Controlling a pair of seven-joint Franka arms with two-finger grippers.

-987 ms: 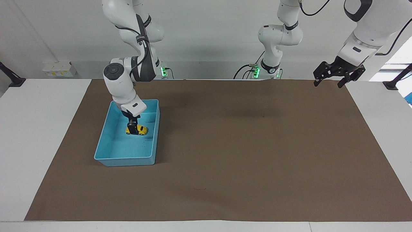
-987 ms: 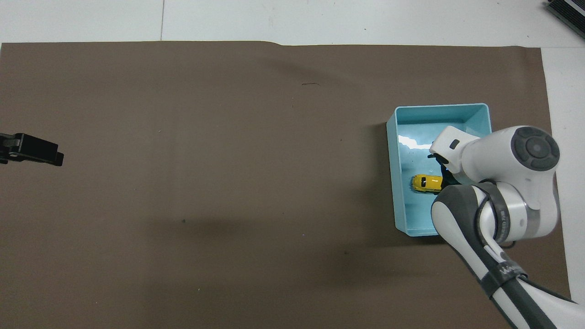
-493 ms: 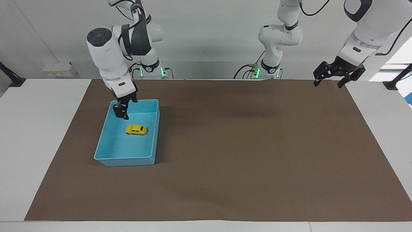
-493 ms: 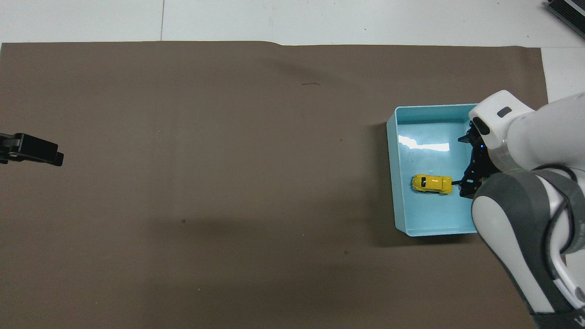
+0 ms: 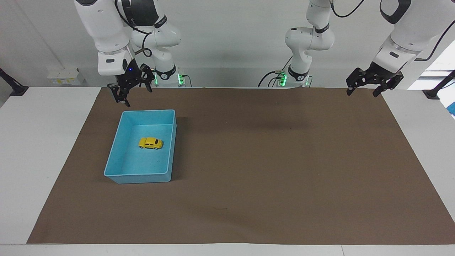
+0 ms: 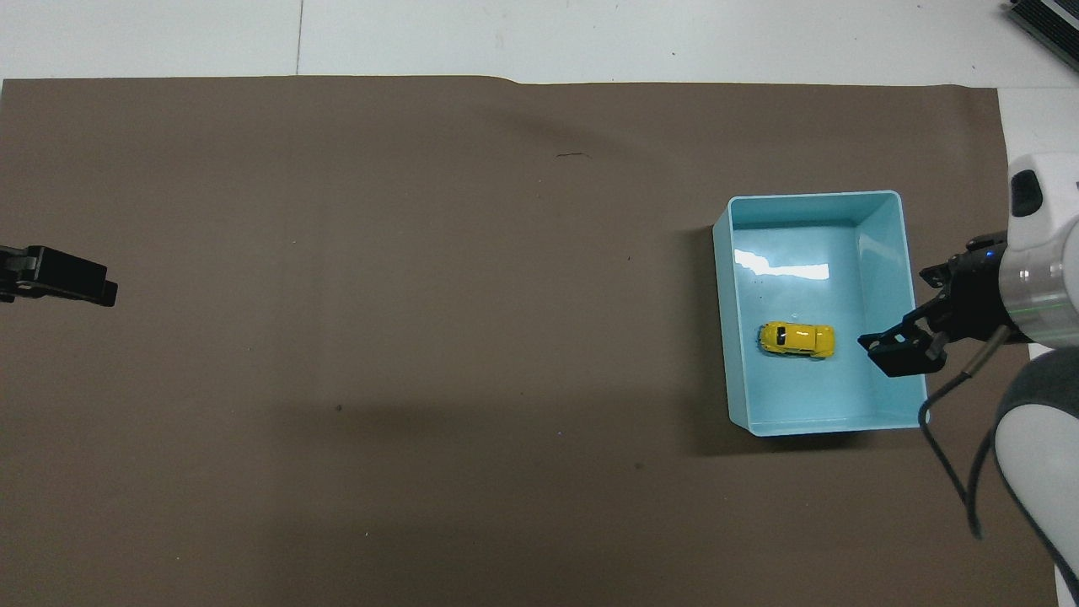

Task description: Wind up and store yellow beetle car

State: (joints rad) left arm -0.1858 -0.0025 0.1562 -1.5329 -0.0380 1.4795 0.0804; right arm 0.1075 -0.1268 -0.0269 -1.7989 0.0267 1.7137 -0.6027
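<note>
Right gripper (image 5: 133, 93) hangs with fingers apart and empty, raised over the inside of the one blue bin (image 5: 170, 142). One yellow car (image 5: 151, 143) sits on its wheels on the bin's floor, below the gripper and clear of it. Left gripper (image 5: 374, 85), also spread and empty, waits over the mat's left side at the left arm's end.

Nothing readable from where I'm sitting, honestly. I can't make out any lettering on the yellow beetle car (image 5: 151, 143), none on the blue bin (image 5: 117, 141) it sits in, and none on the brown mat (image 5: 277, 160). There's some marking on the right arm's dark band (image 5: 139, 14), but it's too small to read.
</note>
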